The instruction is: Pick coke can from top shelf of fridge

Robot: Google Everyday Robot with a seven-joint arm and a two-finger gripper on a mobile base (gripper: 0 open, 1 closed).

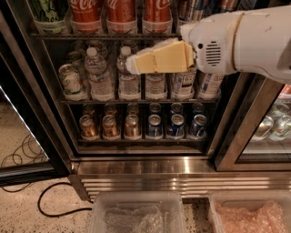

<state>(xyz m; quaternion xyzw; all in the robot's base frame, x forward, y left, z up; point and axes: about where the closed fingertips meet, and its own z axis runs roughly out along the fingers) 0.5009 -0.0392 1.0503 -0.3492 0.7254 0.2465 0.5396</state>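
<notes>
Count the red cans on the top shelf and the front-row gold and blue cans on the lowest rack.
Red coke cans: 3
Gold cans: 3
Blue cans: 3
Total: 9
The gripper hangs before the water bottles, just below the top shelf.

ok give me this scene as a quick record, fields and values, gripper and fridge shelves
gripper: in front of the water bottles, below the top shelf, pointing left
coke cans: three, upright on the top shelf, not yet reached
top shelf left end: green-and-white can
middle rack: water bottles
bottom rack: gold cans on the left, blue cans on the right
floor: two clear bins in front of the fridge
</notes>
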